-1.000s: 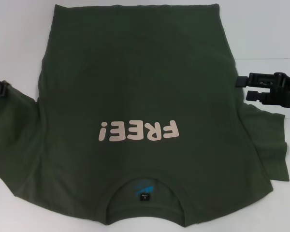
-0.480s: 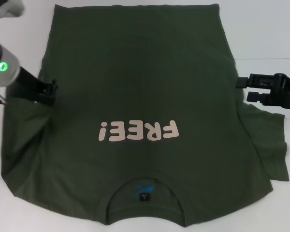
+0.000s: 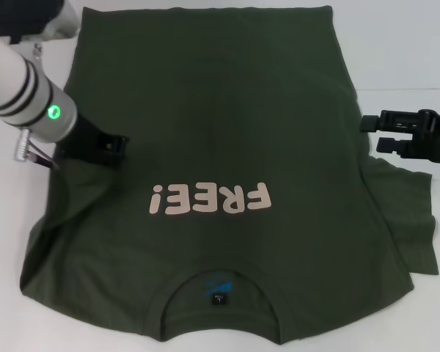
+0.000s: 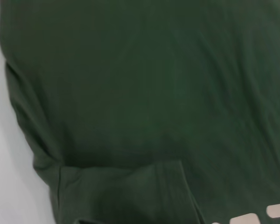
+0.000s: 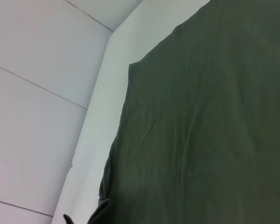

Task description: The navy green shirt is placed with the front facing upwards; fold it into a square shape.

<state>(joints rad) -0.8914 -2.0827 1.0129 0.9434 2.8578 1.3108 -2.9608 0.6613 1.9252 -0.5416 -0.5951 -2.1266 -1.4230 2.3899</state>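
Pinching the navy green shirt (image 3: 220,132) left sleeve, left gripper (image 3: 116,149) jaws closed, right gripper (image 3: 367,132) beside the shirt's right edge, open.

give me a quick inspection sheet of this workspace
surface: white table, mostly covered by the shirt
job's things: shirt front up, collar nearest the robot, left sleeve folded in over the body, right sleeve still spread out
clutter: nothing seen
hands: left hand over the shirt's left side, on the folded sleeve; right hand at the shirt's right edge above the sleeve
cables: thin wires at the left wrist
surroundings: white wall panels beyond the table
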